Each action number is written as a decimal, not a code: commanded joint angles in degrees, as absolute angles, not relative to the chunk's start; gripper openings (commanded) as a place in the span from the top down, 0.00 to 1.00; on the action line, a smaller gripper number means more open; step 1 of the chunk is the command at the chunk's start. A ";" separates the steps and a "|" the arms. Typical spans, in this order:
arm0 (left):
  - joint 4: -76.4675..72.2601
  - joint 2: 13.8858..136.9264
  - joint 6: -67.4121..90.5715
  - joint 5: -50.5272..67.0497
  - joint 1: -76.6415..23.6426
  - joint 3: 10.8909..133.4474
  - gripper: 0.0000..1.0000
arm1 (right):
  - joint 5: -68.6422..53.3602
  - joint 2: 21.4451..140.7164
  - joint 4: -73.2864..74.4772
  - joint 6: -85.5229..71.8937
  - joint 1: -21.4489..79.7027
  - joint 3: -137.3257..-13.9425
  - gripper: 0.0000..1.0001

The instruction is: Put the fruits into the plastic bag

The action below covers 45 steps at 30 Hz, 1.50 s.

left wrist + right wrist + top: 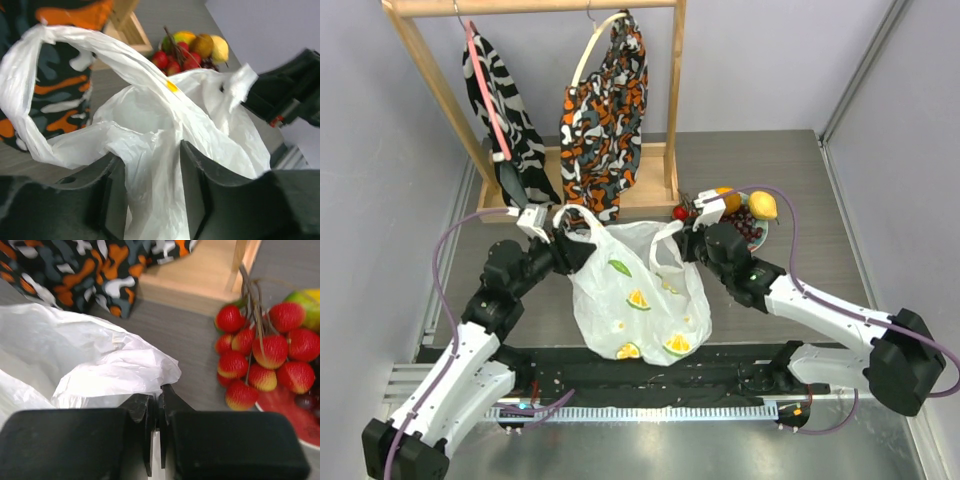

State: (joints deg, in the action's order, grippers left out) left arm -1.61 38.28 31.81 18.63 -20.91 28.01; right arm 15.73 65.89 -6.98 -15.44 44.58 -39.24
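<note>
The white plastic bag (pixel 640 290) with citrus prints stands between my grippers, mouth open toward the back. My left gripper (pixel 570 252) is partly open around bunched plastic below the bag's left handle (pixel 150 152). My right gripper (pixel 692 240) is pinched shut on the right handle's edge (pixel 159 392). The fruits lie on a plate behind the right gripper: the red berries (pixel 260 355) (pixel 682 212), the mango (pixel 728 200), the yellow lemon (pixel 762 204) and the dark grape bunch (pixel 750 230). None of them is in the bag.
A wooden hanger rack (pixel 665 100) stands at the back, its base close behind the bag. The orange-black cloth (pixel 605 120) and the zebra-striped cloth (pixel 505 110) hang from it. The plate (pixel 287 412) sits beside the rack's right post.
</note>
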 commanded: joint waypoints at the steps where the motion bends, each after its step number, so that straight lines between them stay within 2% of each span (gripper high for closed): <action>1: 6.82 39.64 28.74 2.85 -21.09 35.32 0.44 | 17.49 64.25 -18.34 -17.40 45.61 -41.57 0.96; 2: 8.42 39.81 28.83 0.72 -21.09 37.25 0.33 | 18.01 64.25 -19.76 -17.32 46.05 -41.05 0.97; 5: 15.27 39.46 30.83 -4.55 -21.09 39.28 0.23 | 21.09 64.07 -23.63 -16.35 47.28 -40.61 0.99; 6: 17.03 38.42 31.55 -5.53 -21.09 40.51 0.15 | 21.79 63.81 -24.43 -15.65 47.55 -40.43 0.99; 9: 25.64 36.39 33.31 -10.18 -21.09 44.01 0.01 | 24.17 62.76 -29.69 -14.85 48.34 -38.50 0.99; 14: 41.70 30.95 34.28 -12.48 -21.01 49.74 0.00 | 27.24 62.23 -36.55 -13.53 49.57 -34.19 0.99; 18: 47.19 26.29 38.30 -9.25 -21.09 53.26 0.00 | 27.16 62.84 -40.24 -13.01 50.18 -31.73 0.99; 24: 38.35 24.25 44.55 -4.49 -21.01 55.46 0.00 | 25.66 63.02 -45.17 -10.64 52.64 -27.87 0.99; 28: 30.26 30.13 47.11 5.42 -21.09 55.72 0.00 | 27.33 62.23 -44.65 -9.14 54.40 -26.72 0.99; 33: 22.52 39.00 47.81 10.10 -21.09 56.69 0.01 | 28.30 60.65 -44.30 -8.26 55.46 -25.67 0.99; 45: 15.93 47.20 43.32 5.35 -21.09 55.73 0.01 | 28.30 58.27 -41.93 -6.94 56.69 -25.66 0.99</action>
State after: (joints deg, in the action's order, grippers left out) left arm 23.62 47.40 44.42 5.96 -20.88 55.29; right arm 26.83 60.03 -40.25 -8.01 56.03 -25.43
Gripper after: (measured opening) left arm 0.992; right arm 0.053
